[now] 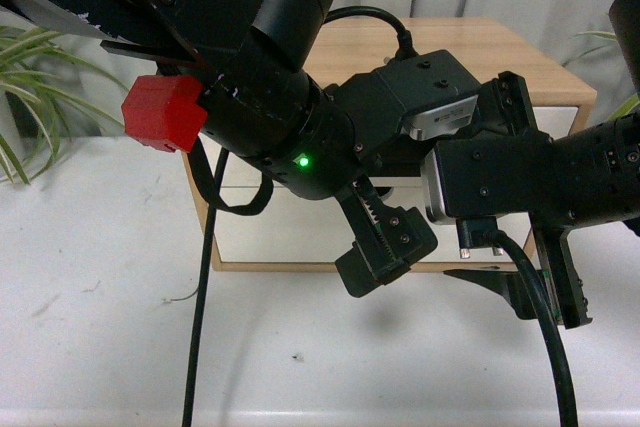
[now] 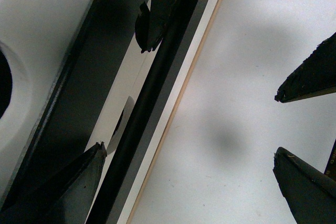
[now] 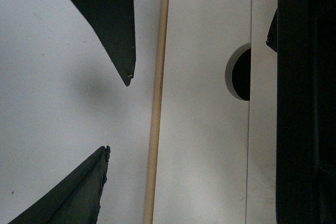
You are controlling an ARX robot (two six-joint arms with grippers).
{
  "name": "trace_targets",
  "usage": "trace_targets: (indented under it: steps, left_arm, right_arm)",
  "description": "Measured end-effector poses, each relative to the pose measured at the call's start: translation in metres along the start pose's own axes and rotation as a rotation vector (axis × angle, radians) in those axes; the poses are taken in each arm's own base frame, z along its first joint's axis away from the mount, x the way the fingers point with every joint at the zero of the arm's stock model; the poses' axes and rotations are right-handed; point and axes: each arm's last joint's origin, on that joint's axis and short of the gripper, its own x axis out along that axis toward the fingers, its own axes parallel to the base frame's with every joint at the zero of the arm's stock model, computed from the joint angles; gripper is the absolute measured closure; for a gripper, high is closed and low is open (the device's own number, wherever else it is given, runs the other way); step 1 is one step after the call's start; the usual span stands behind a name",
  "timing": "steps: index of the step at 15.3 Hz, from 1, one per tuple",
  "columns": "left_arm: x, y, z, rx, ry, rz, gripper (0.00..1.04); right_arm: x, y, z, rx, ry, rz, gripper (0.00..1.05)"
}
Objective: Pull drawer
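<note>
Drawer [image 2: 47, 30] handle [image 2: 137, 129] beside parted left jaws, right jaws wide — over table [image 3: 52, 108]

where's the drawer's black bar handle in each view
front view: partly visible between the two grippers; the left arm and right arm cover the rest of it.
left wrist view: the handle runs diagonally through the middle of the picture.
right wrist view: only a dark band along one edge; cannot tell if it is the handle.
shared landmark: the cabinet's light wooden edge, which borders the white table in all three.
</note>
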Motion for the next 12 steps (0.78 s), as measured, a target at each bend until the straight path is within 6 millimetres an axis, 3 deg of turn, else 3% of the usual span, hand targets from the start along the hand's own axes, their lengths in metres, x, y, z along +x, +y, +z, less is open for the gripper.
trace_targets:
  steps: [6,9,12]
  left_arm:
    - [0.006,-0.004,0.002,0.016,0.0,-0.001,0.07]
    - [-0.002,-0.024,-0.003,0.044,-0.015,-0.018,0.07]
    - [-0.008,-0.032,-0.006,0.05,-0.02,-0.03,0.07]
  right_arm:
    - [0.0,0.003,-0.001,0.002,0.002,-0.007,0.06]
    - [-0.013,0.023,0.002,-0.005,0.017,-0.016,0.06]
    - [-0.021,0.032,0.004,-0.008,0.012,-0.009,0.06]
